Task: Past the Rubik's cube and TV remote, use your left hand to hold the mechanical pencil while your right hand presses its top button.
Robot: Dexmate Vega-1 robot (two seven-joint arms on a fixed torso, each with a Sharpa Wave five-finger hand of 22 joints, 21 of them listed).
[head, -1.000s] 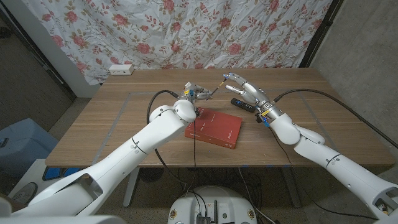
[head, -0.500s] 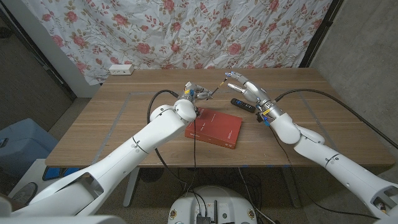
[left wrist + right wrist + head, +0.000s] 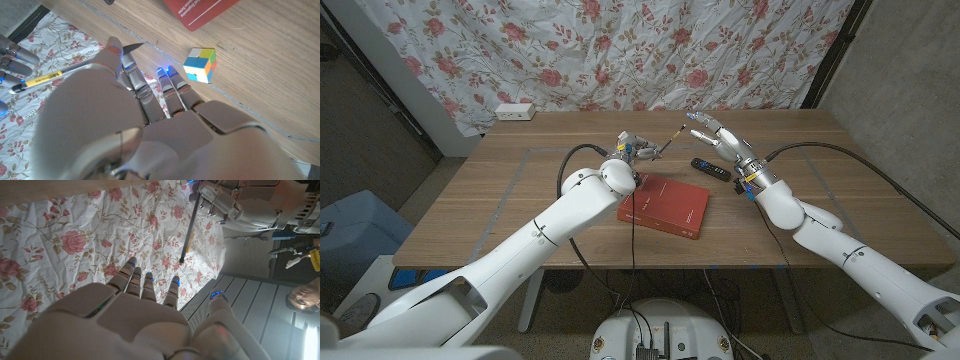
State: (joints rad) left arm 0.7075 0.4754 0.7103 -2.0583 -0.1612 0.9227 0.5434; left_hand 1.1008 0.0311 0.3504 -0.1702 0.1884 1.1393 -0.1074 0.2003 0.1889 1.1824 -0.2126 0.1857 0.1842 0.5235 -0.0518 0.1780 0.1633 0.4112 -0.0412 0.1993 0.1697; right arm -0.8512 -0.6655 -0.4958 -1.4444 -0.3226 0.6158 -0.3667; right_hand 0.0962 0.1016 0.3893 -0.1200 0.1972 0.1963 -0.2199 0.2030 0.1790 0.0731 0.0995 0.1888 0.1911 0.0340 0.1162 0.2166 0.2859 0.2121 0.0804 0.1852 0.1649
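Fingers of the left hand (image 3: 632, 148) are closed around the mechanical pencil (image 3: 665, 143), holding it raised above the far part of the wooden table (image 3: 500, 190) and slanting up toward the right hand (image 3: 717, 140) — its top end near that hand's fingertips (image 3: 693, 118), whether touching I cannot tell. The right hand's fingers are spread and hold nothing. Below lie the TV remote (image 3: 711, 167), a red book (image 3: 665, 203) and — in the left wrist view — the Rubik's cube (image 3: 200, 64).

Light: even and soft across the table (image 3: 520, 190), its shadows faint.
Glare: a bright strip burns at the right wrist view's corner.
Focus: both wrist views' near hands blur.
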